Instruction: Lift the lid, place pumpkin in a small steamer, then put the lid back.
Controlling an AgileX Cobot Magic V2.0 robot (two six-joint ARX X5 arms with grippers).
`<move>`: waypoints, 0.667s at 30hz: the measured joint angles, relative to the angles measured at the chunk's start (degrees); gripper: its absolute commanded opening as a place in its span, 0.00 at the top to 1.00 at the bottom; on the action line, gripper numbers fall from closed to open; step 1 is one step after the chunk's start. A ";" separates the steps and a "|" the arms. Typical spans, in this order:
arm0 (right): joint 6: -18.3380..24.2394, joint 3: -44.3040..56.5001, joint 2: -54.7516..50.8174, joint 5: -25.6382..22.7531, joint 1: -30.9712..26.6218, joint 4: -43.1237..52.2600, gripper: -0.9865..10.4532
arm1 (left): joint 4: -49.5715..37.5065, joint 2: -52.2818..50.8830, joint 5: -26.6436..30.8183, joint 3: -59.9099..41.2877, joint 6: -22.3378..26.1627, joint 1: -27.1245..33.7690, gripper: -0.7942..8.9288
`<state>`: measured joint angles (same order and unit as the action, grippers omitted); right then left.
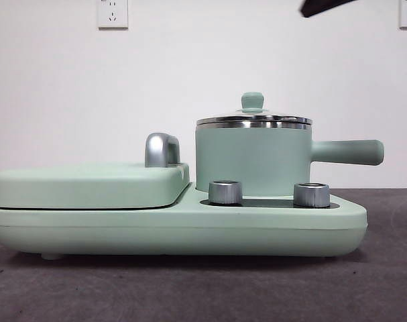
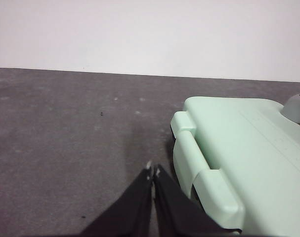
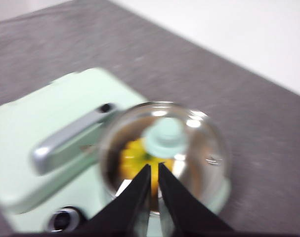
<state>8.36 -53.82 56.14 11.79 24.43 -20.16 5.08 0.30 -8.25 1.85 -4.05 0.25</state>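
Steamer (image 1: 253,159) is sitting on the right half of a mint-green cooker (image 1: 190,228), lid (image 1: 253,119) seated on its rim, handle pointing right, two steel dials (image 1: 225,192) standing in front and a flat griddle cover (image 1: 89,186) with chrome handle (image 1: 161,149) lying beside it. Pumpkin (image 3: 135,160) is showing yellow through the glass inside. Right gripper (image 3: 153,170) is hovering above the lid, clenched and empty; left gripper (image 2: 152,171) is waiting clenched over the grey desk (image 2: 65,148) near the cover; no readable writing.

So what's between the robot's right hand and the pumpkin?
The lid: in the right wrist view the right hand hangs above it, and the pumpkin shows through its glass.
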 measured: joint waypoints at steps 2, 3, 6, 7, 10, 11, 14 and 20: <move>0.11 3.93 -2.05 -0.02 -2.45 2.60 0.90 | 0.00 0.00 0.00 0.00 0.00 0.00 0.91; 0.07 6.73 -3.65 -0.13 -3.82 4.48 0.90 | 0.00 0.00 0.00 0.00 0.00 0.00 0.91; -0.46 14.91 -9.64 -0.20 -6.56 12.20 0.90 | 0.00 0.00 0.00 0.00 0.00 0.00 0.91; -0.70 17.29 -11.91 -0.17 -7.41 14.97 0.90 | 0.00 0.00 0.00 0.00 -0.02 0.00 0.91; -1.01 24.33 -19.50 -0.04 -10.34 21.73 0.90 | 0.00 0.00 0.00 0.00 -0.02 0.00 0.91; -1.16 26.38 -21.86 -0.07 -11.45 22.58 0.90 | 0.00 0.00 0.00 0.00 -0.02 0.00 0.91; -1.90 31.41 -28.26 -0.09 -14.56 22.47 0.90 | 0.00 0.00 0.00 0.00 0.00 0.00 0.91; -3.06 38.60 -40.57 -0.13 -19.93 22.53 0.90 | 0.00 0.00 0.00 0.00 -0.02 0.00 0.91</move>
<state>5.30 -15.22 15.57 11.66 4.49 2.37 5.08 0.30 -8.25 1.85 -4.08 0.25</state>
